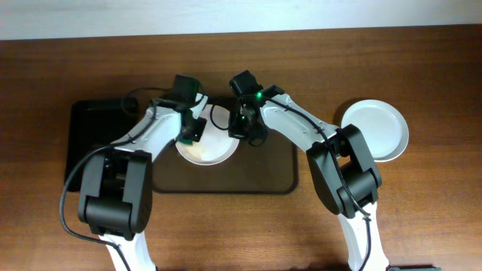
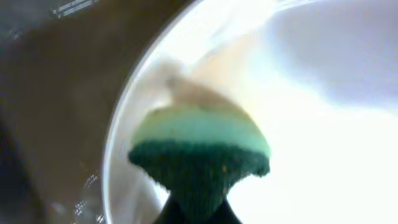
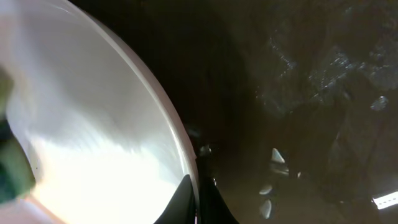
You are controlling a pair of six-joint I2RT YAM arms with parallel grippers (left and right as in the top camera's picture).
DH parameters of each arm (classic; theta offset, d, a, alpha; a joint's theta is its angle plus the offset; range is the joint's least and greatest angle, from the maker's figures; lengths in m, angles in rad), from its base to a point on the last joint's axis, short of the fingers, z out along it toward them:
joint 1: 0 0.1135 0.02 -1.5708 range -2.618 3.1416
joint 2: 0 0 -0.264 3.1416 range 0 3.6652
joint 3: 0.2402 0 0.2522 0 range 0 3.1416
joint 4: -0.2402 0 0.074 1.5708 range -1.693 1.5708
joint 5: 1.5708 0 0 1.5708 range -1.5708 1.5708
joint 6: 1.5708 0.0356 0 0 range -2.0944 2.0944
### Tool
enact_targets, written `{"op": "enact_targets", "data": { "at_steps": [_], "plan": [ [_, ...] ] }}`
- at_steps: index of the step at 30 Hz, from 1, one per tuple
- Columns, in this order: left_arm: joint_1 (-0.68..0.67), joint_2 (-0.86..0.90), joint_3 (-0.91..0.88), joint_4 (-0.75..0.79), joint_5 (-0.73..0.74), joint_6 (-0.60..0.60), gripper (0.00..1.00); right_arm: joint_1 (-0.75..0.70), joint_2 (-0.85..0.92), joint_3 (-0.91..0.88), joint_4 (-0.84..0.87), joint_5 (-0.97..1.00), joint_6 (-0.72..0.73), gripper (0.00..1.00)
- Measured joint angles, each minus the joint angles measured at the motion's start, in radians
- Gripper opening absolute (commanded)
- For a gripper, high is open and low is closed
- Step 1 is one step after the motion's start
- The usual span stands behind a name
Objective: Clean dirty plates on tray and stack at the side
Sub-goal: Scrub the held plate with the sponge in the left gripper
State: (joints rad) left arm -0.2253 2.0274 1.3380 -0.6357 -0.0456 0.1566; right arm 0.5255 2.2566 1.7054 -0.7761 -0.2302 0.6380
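Left gripper [image 1: 190, 129] holds a green sponge [image 2: 199, 149] on the plate [image 1: 208, 153] at 9 o'clock; right gripper [image 3: 196, 200] pinches its 3 o'clock rim.

A large dark-brown rectangular tray [image 1: 263, 169] lies mid-way along the brown wooden counter [image 1: 226, 233], with a smaller black rectangular tray [image 1: 86, 128] just beside it on the left. A white round shallow plate [image 1: 211, 150] sits on the big tray's far left part. The left claw [image 1: 188, 135] holds a green-and-yellow sponge [image 2: 199, 143] on the plate near its left rim. The right claw [image 1: 248, 134] pinches its right rim. A second white round plate [image 1: 376, 128] rests on the counter, to the right and clear of the tray.
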Motion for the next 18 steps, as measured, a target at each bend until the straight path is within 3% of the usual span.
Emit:
{"op": "enact_targets", "data": {
  "at_steps": [4, 7, 11, 18],
  "plan": [
    [0.052, 0.02, 0.053, -0.185, 0.221, -0.004, 0.0, 0.0, 0.0, 0.0, 0.0, 0.0, -0.005, 0.04],
    [0.079, 0.039, 0.054, -0.186, 0.393, -0.005, 0.01, 0.0, 0.0, 0.0, 0.0, 0.0, -0.007, 0.04],
    [0.08, 0.06, 0.048, 0.016, 0.476, -0.012, 0.0, 0.0, 0.0, 0.0, -0.001, 0.0, -0.006, 0.04],
    [0.075, 0.103, 0.055, 0.247, 0.433, -0.02, 0.01, 0.0, 0.0, 0.0, -0.002, 0.0, -0.007, 0.04]
  ]
}}
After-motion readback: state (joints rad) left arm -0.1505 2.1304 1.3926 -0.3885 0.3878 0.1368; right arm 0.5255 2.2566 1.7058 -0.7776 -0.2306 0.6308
